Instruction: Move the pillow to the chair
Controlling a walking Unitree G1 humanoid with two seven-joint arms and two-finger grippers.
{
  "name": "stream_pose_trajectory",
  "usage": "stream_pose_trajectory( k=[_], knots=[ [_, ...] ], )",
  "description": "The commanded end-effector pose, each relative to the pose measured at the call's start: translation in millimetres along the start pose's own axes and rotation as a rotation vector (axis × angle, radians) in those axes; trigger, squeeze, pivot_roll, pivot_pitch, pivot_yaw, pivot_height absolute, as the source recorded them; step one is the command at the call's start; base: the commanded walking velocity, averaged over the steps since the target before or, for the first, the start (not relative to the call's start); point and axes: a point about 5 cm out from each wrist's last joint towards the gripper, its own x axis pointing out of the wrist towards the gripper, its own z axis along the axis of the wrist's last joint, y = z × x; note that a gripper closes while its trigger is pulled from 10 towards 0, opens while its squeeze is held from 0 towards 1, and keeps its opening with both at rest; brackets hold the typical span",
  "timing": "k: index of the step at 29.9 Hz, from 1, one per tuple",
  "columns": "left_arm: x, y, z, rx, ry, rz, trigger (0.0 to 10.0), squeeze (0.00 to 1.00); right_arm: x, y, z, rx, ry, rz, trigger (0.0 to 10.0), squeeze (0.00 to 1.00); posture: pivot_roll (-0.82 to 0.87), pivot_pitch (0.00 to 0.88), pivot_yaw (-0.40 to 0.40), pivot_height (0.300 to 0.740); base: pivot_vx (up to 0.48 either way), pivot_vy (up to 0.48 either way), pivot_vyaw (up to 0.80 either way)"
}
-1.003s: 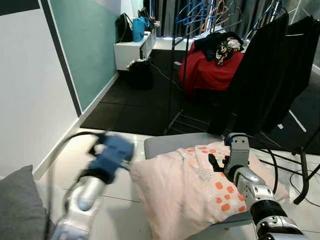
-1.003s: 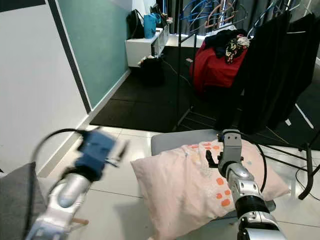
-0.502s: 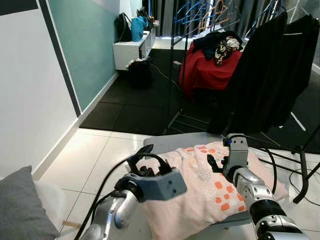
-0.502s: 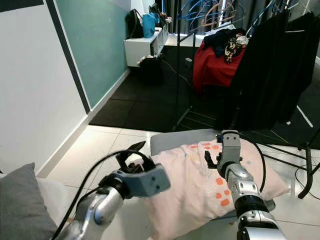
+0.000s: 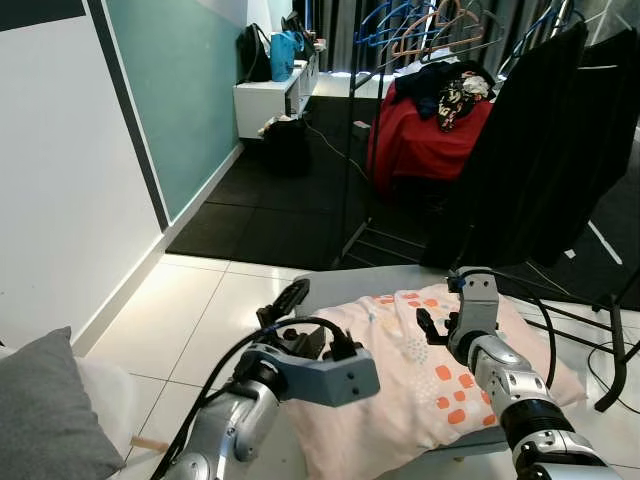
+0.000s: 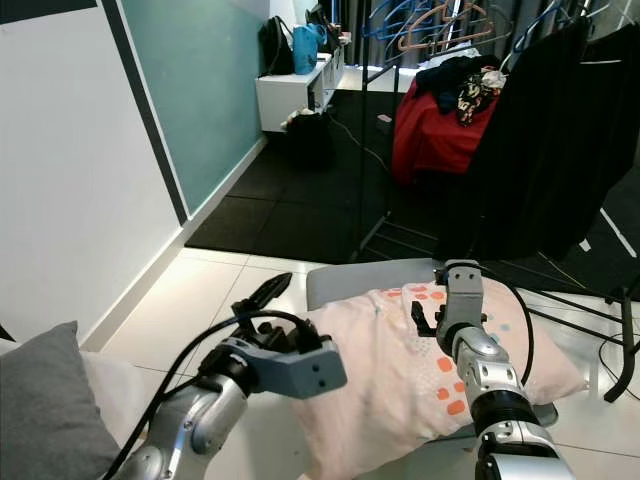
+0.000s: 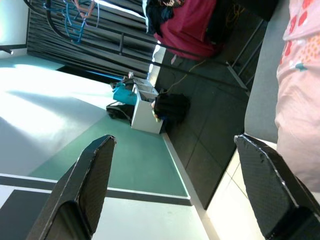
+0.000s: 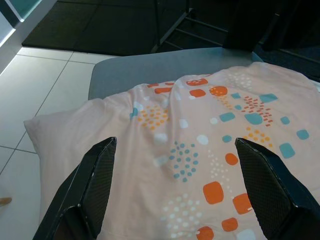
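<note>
A pink pillow [image 5: 400,375] with orange and teal patches lies on the grey chair seat [image 5: 335,287], overhanging its near edge. My left gripper [image 5: 296,322] is open at the pillow's left edge, its fingers [image 7: 95,175] spread wide with nothing between them; the pillow [image 7: 300,100] shows beside one finger. Hovering well above the pillow's top, my right gripper [image 5: 440,326] is open too. In the right wrist view the patterned pillow [image 8: 200,165] sits under the spread fingers [image 8: 97,175], with the grey seat [image 8: 150,67] behind it.
A grey cushion [image 5: 45,410] lies at the lower left. Behind the chair stand a clothes rack with black garments [image 5: 540,140] and a red-covered heap [image 5: 420,140]. Cables [image 5: 580,330] trail on the tiles at right. A white shelf [image 5: 265,95] lines the teal wall.
My left arm swung in from the left and now holds at the pillow's left edge, fingers apart. The right gripper stays above the pillow. The camera shifted slightly.
</note>
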Motion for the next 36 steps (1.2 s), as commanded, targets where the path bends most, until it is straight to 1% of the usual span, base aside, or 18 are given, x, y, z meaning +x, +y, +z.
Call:
stream_pose_trajectory(
  k=[1, 6, 8, 12, 20, 21, 27, 28, 36],
  knots=[
    [-1.6, 0.0, 1.2, 0.021, 0.004, -0.005, 10.0, 0.00, -1.1, -3.6, -0.7, 0.004, -0.008, -0.013, 10.0, 0.00, -0.13, 0.032, -0.004, 0.700, 0.000, 0.000, 0.00],
    [-3.1, -1.0, 0.9, 0.028, 0.009, -0.005, 10.0, 0.00, -1.7, -4.3, -2.7, 0.009, -0.008, -0.020, 10.0, 0.00, -0.13, 0.023, 0.004, 0.700, 0.000, 0.000, 0.00],
    [-6.0, -1.0, -0.5, 0.031, 0.012, -0.002, 10.0, 0.00, -2.8, -4.4, -5.5, 0.017, -0.008, -0.026, 10.0, 0.00, -0.15, 0.022, 0.031, 0.700, 0.000, 0.000, 0.00],
    [-9.5, 0.0, -1.0, 0.032, 0.016, 0.000, 10.0, 0.00, -5.0, -7.6, -7.5, 0.029, -0.013, -0.040, 10.0, 0.00, -0.18, 0.027, 0.043, 0.700, 0.000, 0.000, 0.00],
    [-12.6, -0.3, -0.2, 0.033, 0.016, 0.000, 10.0, 0.00, -8.1, -13.6, -10.0, 0.031, -0.012, -0.053, 10.0, 0.00, -0.19, 0.019, 0.046, 0.700, 0.000, 0.000, 0.00],
    [-14.6, -0.6, 0.1, 0.031, 0.017, 0.000, 10.0, 0.00, -10.0, -16.0, -8.9, 0.029, -0.018, -0.055, 10.0, 0.00, -0.23, 0.019, 0.057, 0.700, 0.000, 0.000, 0.00],
    [-16.2, -0.7, 2.0, 0.031, 0.015, 0.000, 10.0, 0.00, -13.4, -22.4, -8.3, 0.033, -0.021, -0.062, 10.0, 0.00, -0.25, 0.022, 0.052, 0.700, 0.000, 0.000, 0.00],
    [-16.6, -1.0, 3.3, 0.030, 0.014, -0.001, 10.0, 0.00, -15.5, -26.2, -8.2, 0.039, -0.022, -0.066, 10.0, 0.00, -0.25, 0.022, 0.054, 0.700, 0.000, 0.000, 0.00],
    [-16.5, -0.7, 5.1, 0.026, 0.012, 0.001, 10.0, 0.00, -17.5, -29.1, -6.3, 0.045, -0.028, -0.071, 10.0, 0.00, -0.26, 0.025, 0.056, 0.700, 0.000, 0.000, 0.00]
  ],
)
